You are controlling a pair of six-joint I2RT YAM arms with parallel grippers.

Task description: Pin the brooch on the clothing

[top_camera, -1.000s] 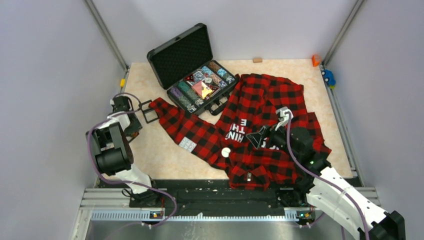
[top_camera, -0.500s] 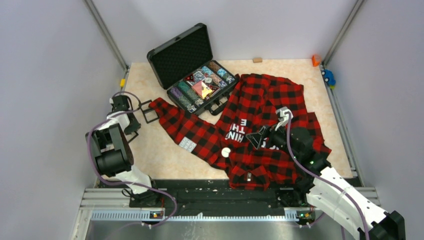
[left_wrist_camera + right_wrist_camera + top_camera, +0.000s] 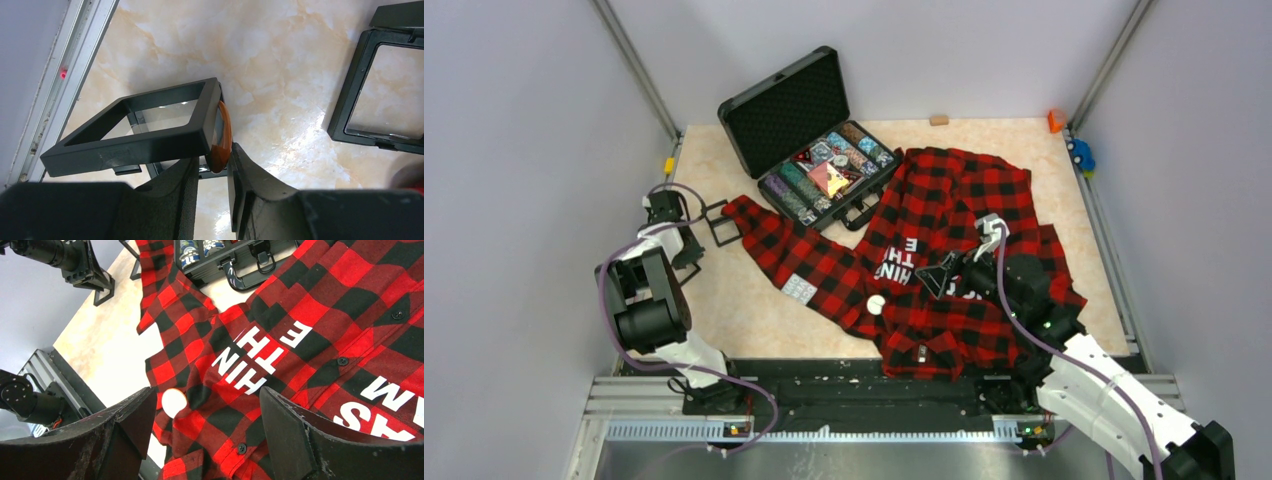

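Currently, left gripper (image 3: 215,161) is closing on the orange brooch (image 3: 225,125) beside a black frame (image 3: 130,146), while right gripper (image 3: 206,394) is hovering spread wide over the checked shirt (image 3: 320,305).

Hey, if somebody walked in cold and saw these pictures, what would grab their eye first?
The red-and-black checked flannel shirt with white block lettering, sprawled across the middle and right, dominates. At the far side, left of centre, stands an open black hard case full of colourful pieces. In the left wrist view, an amber-brown round disc sits between the fingers of the left gripper, against a tilted black square frame.
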